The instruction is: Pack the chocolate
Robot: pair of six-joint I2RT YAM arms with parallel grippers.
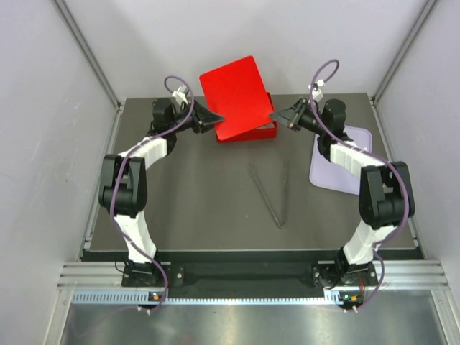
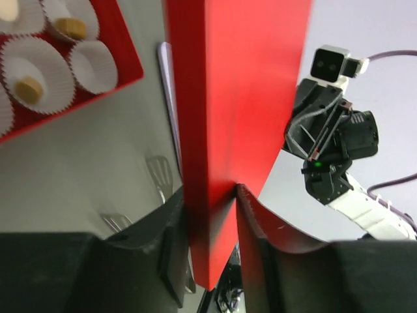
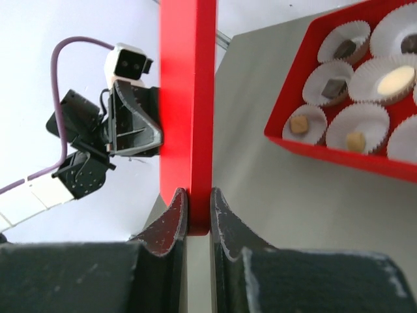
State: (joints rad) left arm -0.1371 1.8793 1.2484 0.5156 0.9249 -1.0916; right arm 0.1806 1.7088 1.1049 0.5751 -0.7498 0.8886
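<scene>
- Lid-holding is what both arms are busy with. The red lid (image 1: 231, 92) stands tilted up over the back of the bench (image 1: 194, 208), leaning above the red box (image 3: 326, 149) it belongs to.
- Left jaws are clamped on the lid's left edge, one finger on each face. The left wrist view shows both fingers pressed against the panel.
- Right jaws are closed tight on the opposite edge in the same way.
- I read this two-sided pinch as a way to stop a broad, thin panel from twisting or swinging. Holding it by the edges also leaves the box mouth free underneath.
- The chocolate (image 3: 355, 139) sits inside the box, each piece in its own white fluted paper cup (image 3: 365, 117). I can see tan pieces and dark ones (image 3: 334, 87).
- One cup in the left wrist view looks empty to me.
- With the lid raised over a box holding chocolate, I judge that I am at the covering step, though I cannot tell whether the lid is going on or coming off.
- Metal tongs (image 1: 277, 205) lie in a V on the bench between the arms, well apart from the box and touched by neither arm.
- A lilac mat (image 1: 323, 171) lies at the right side, partly under the right arm.
- The bench top is dark grey and matte. Plain pale walls with aluminium posts close in the space, and a metal rail runs along the near edge.
</scene>
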